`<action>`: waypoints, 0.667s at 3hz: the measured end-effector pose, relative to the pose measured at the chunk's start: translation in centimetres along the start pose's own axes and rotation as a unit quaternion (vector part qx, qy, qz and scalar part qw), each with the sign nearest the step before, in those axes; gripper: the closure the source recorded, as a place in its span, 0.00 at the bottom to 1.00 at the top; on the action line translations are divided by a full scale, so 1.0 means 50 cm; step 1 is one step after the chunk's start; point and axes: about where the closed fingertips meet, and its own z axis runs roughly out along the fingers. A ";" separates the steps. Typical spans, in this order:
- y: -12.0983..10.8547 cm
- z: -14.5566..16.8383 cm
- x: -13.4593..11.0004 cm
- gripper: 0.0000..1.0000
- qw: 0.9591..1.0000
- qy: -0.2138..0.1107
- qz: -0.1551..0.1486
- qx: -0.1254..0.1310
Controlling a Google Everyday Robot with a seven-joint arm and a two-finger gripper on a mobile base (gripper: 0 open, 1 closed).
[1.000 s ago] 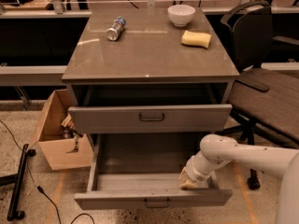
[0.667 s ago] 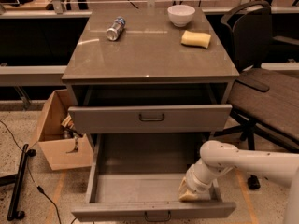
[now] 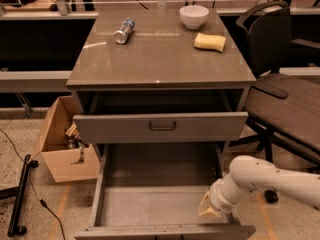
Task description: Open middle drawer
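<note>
The grey metal cabinet (image 3: 160, 64) stands in the middle of the camera view. The middle drawer (image 3: 150, 204) is pulled far out towards me, showing its long grey tray. Its low flat front (image 3: 165, 231) lies at the bottom edge of the view, with the handle out of view. My gripper (image 3: 209, 207) is at the drawer's front right corner, just inside the right wall, on the white arm (image 3: 265, 184) that comes in from the right. The taller drawer (image 3: 160, 127) above it, with a dark loop handle, stands a little way out. The lowest drawer is hidden.
On the cabinet top lie a can (image 3: 123, 30) on its side, a white bowl (image 3: 194, 16) and a yellow sponge (image 3: 209, 42). An open cardboard box (image 3: 60, 139) sits on the floor at left, beside a black pole stand (image 3: 20, 194). A dark chair (image 3: 280, 84) stands at right.
The middle drawer has slid further out towards me. My gripper and arm have moved the same way with its front right corner. The upper drawer has not moved.
</note>
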 end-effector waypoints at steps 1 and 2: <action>0.016 -0.140 0.020 1.00 0.995 -0.025 0.060 0.075; 0.050 -0.294 0.041 1.00 0.983 -0.066 0.107 0.137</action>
